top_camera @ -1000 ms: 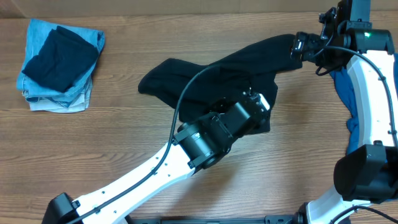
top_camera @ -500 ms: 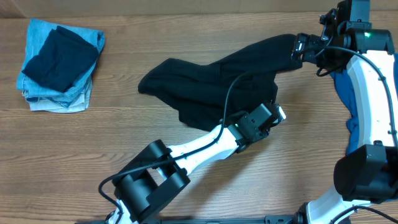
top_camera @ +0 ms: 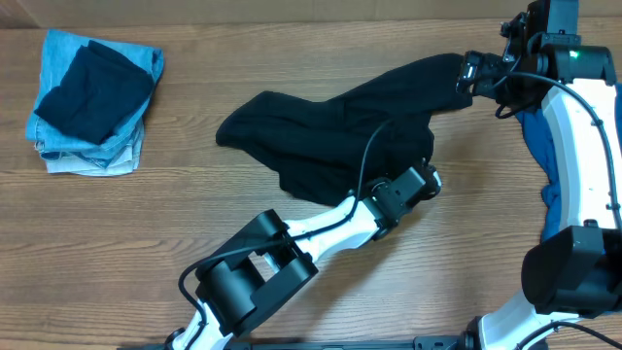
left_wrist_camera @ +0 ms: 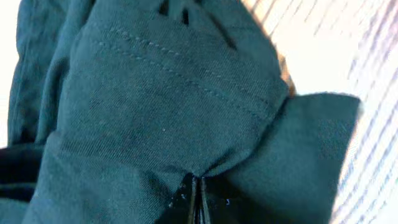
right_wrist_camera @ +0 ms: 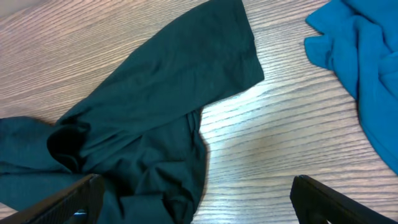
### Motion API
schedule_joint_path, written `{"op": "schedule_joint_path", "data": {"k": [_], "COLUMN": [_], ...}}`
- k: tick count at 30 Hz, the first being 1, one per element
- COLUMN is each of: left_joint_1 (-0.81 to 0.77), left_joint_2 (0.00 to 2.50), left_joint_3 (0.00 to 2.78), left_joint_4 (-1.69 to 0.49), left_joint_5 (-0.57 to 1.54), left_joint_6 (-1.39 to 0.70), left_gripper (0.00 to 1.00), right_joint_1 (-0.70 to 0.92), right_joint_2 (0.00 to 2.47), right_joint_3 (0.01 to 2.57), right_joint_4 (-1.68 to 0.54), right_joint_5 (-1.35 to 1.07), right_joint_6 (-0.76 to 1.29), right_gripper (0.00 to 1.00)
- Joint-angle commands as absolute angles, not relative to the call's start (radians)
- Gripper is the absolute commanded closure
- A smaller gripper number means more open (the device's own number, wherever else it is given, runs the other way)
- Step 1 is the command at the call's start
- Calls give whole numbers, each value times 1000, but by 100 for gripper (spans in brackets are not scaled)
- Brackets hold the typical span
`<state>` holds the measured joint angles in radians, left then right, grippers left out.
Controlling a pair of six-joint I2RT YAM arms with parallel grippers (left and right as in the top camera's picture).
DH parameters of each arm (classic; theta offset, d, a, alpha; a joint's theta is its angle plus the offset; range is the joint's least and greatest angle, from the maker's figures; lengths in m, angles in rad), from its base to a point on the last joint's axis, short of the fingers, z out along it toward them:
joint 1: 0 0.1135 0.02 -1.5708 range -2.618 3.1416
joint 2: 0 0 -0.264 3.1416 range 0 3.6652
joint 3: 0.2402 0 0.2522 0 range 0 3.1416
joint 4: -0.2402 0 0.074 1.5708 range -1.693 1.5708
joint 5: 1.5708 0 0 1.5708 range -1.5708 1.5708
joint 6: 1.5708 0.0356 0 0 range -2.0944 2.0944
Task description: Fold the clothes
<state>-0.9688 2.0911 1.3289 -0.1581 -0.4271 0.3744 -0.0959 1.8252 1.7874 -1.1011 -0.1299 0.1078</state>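
**Now: left tool pinching the dark garment's hem, right tool hanging spread above its sleeve**

Seen from overhead, the dark garment (top_camera: 326, 136) is lying crumpled a little past the middle of the wooden table (top_camera: 146, 224). One sleeve is stretching out toward 2 o'clock and a rounded lobe is bulging toward 9 o'clock. Its cloth is looking matte and soft, rumpled into shallow folds. In the left wrist view a double row of stitching is running across a folded flap (left_wrist_camera: 174, 106).

The left gripper (top_camera: 426, 181) is sitting at the garment's 5 o'clock edge. Its fingertips (left_wrist_camera: 196, 202) are pressed together, with the fabric puckering into them, so it is pinching the hem. The right gripper (top_camera: 468, 73) is hovering at the sleeve's 2 o'clock end. Its fingers (right_wrist_camera: 68, 199) are spread wide and touching nothing, with the sleeve cuff (right_wrist_camera: 230, 43) lying flat and square-edged beneath.

A bright blue cloth (top_camera: 544, 146) is lying bunched at the table's 3 o'clock side, partly under the right arm and apart from the dark sleeve, with bare woodgrain between them (right_wrist_camera: 280, 124). A folded stack (top_camera: 92, 97) of pale denim with a dark piece on top is sitting at 10 o'clock, well apart from the garment. Open tabletop is showing from 6 to 9 o'clock, crossed only by the left arm's white links.
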Motion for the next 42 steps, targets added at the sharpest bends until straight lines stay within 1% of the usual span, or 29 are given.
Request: {"op": "schedule_joint_path", "data": {"k": [1,4,6,9,13,20,22,26,28,31,32,33,36,40,42], "left_joint_1": [-1006,-1025,-1028,-1028,-1027,-1004,-1002,-1001,-1001,-984,-964,-940,-876,-793,-756], "left_joint_2": [1988,1893,1813,1709,1599,1386,1361,1361,1354,1316,1297,1289,1289,1291,1301], "left_joint_3": [1347,1347,1347,1347,1347,1348,1348,1348,1348,1360,1368,1375,1378,1378,1378], "left_joint_4": [-194,-266,-324,-467,-611,-630,-648,-793,-826,-805,-765,-726,-631,-524,-467], "left_joint_5": [-482,-482,-465,-403,-400,-402,-399,-403,-403,-464,-499,-505,-503,-434,-420], "left_joint_6": [378,358,300,236,114,104,103,8,-47,-68,-67,-59,-36,28,50], "left_gripper": [96,96,96,96,96,96,96,96,96,96,96,96,96,96,96], "right_joint_1": [-96,-96,-96,-96,-96,-96,-96,-96,-96,-96,-96,-96,-96,-96,-91], "right_joint_2": [1814,1814,1814,1814,1814,1814,1814,1814,1814,1814,1814,1814,1814,1814,1814], "right_joint_3": [1786,1786,1786,1786,1786,1786,1786,1786,1786,1786,1786,1786,1786,1786,1786], "right_joint_4": [-1098,-1099,-1099,-1103,-1103,-1111,-1114,-1133,-1146,-1186,-1215,-1245,-1333,-1380,-1407], "right_joint_5": [-123,-123,-123,-123,-96,-97,-97,-97,-97,-98,-98,-98,-110,-201,-223], "right_joint_6": [104,104,104,104,104,104,104,98,97,97,97,98,105,104,105], "right_gripper": [0,0,0,0,0,0,0,0,0,18,28,32,33,34,33]}}
